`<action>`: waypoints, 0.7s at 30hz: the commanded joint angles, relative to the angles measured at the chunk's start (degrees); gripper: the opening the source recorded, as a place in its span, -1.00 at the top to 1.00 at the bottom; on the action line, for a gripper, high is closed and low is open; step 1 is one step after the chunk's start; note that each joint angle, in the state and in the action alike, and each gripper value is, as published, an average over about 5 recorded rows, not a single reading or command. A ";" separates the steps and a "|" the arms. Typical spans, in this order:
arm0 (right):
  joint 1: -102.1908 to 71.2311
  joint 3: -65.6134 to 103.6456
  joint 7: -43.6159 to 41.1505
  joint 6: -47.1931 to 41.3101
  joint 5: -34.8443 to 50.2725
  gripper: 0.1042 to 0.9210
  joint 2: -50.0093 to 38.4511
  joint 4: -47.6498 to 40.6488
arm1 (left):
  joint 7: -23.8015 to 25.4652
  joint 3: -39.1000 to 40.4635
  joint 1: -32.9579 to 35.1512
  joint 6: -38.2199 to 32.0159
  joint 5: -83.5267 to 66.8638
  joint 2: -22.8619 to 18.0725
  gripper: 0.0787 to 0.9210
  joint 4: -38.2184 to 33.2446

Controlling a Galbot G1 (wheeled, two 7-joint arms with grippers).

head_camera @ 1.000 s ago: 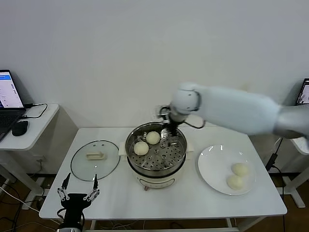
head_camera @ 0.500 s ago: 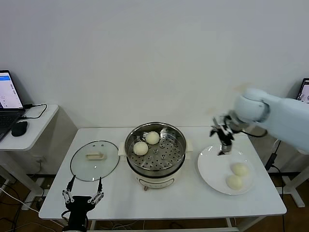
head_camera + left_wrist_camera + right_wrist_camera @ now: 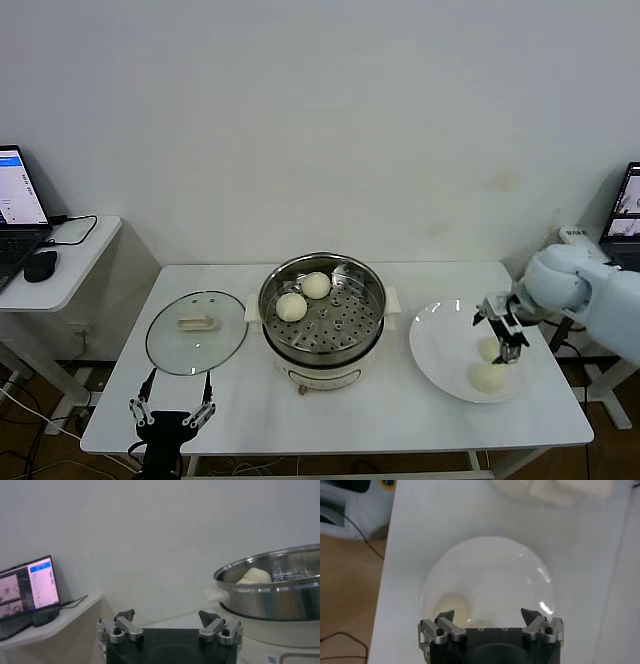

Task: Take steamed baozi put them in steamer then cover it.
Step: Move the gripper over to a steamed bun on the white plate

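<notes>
My right fingers (image 3: 503, 330) have swung away from the steamer (image 3: 323, 310) and now hang over the plate (image 3: 440, 350) on the right side of the tabletop (image 3: 400, 410), spread wide and empty. A second ago they stood over the steamer's far rim; since then they have crossed to the plate and come down just above the farther of the two baozi (image 3: 490, 349) that lie there. The nearer baozi (image 3: 487, 376) sits just beside it. From my right wrist I see the plate (image 3: 490, 575) below me and one pale baozi (image 3: 451, 605) near one fingertip (image 3: 445, 616).

Two baozi (image 3: 304, 296) already rest on the perforated tray, toward the steamer's left and far side, so I judge the task half done: this is the reach for the third bun. Next I must lower around it and close gently, since soft dough could dent or slip.

The cover (image 3: 197, 331) lies flat on the tabletop left of the steamer, not yet used. My left fingers (image 3: 171, 412) wait at the near left edge, wide and empty.
</notes>
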 commanded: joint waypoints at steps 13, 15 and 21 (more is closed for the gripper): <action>-16.39 11.25 1.88 1.52 -6.36 -0.75 3.29 -7.54 | 0.00 -0.26 0.14 -0.02 0.05 -0.25 -0.77 0.52; -16.55 11.40 2.01 1.42 -6.33 -0.71 3.55 -7.98 | -0.01 -0.28 0.05 -0.04 0.02 -0.23 -0.77 0.71; -16.79 11.62 2.59 0.92 -5.92 -0.55 4.70 -8.90 | -0.01 -0.25 -0.38 -0.05 -0.03 -0.23 -0.77 1.06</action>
